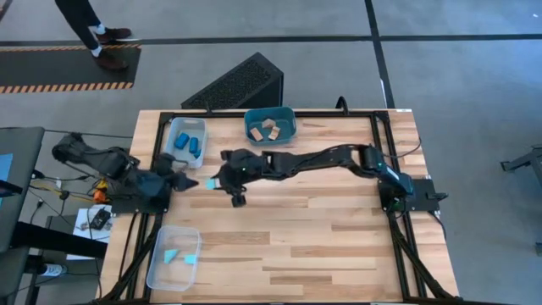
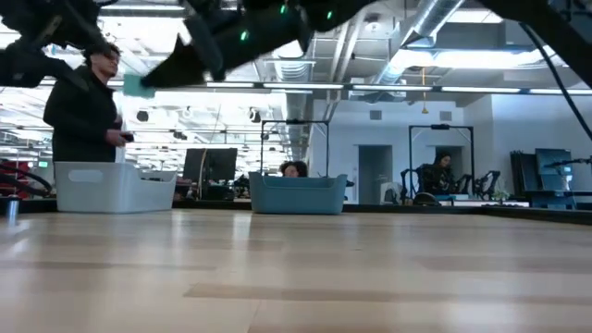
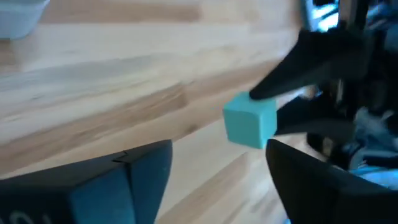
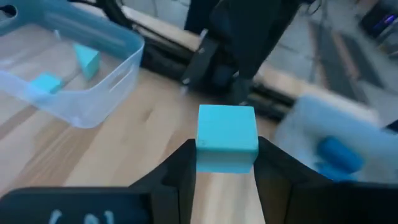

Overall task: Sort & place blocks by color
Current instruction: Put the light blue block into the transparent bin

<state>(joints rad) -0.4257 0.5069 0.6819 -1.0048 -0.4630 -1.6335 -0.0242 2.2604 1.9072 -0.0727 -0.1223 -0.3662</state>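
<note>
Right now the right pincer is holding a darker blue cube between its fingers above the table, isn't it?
Not quite: the cube is pale cyan, not darker blue, as the right wrist view shows. The rest stands: the right pincer grips it between its fingers above the table.

**2 dark arms, matte black throughout**

Both arms are black, built of rounded, blocky segments joined end to end. The right arm (image 1: 339, 158) carries a teal-tinted joint housing near its base, where it mounts on a black bracket at the table's edge. The left arm (image 1: 110, 165) has loose cables and orange and yellow wires trailing beside its base. Each gripper ends in 2 flat, wedge-shaped black fingers (image 4: 273, 171). Green indicator lights glow on the arm body in the low view.
</note>
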